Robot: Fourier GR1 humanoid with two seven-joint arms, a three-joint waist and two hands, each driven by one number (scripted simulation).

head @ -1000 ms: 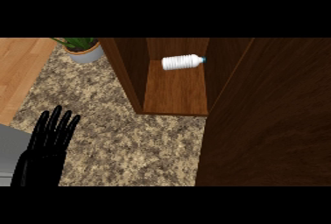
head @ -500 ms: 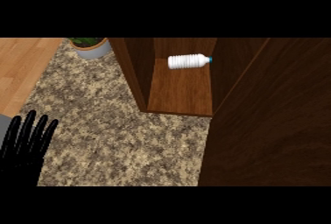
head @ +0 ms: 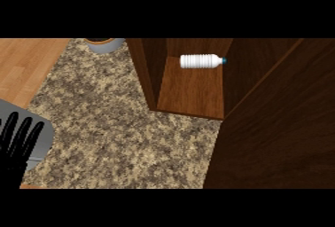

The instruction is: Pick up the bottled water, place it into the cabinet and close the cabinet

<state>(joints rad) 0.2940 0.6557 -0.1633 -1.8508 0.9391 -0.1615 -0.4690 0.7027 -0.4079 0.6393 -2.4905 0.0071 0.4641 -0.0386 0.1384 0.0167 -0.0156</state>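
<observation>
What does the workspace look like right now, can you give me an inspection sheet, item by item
Surface: speckled granite counter, with a wooden strip at left.
Job's things: bottled water lying on its side on the cabinet shelf; cabinet door open.
Clutter: grey pot at the counter's back edge.
Hands: left hand open, resting at the left edge; right hand not seen.
Cables: nothing seen.
Surroundings: flat grey surface by the left hand.

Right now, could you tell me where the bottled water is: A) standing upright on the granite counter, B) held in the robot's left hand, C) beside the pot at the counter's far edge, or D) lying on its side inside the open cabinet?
D: the bottled water lies on its side on the floor of the open cabinet, away from the open left hand.
</observation>
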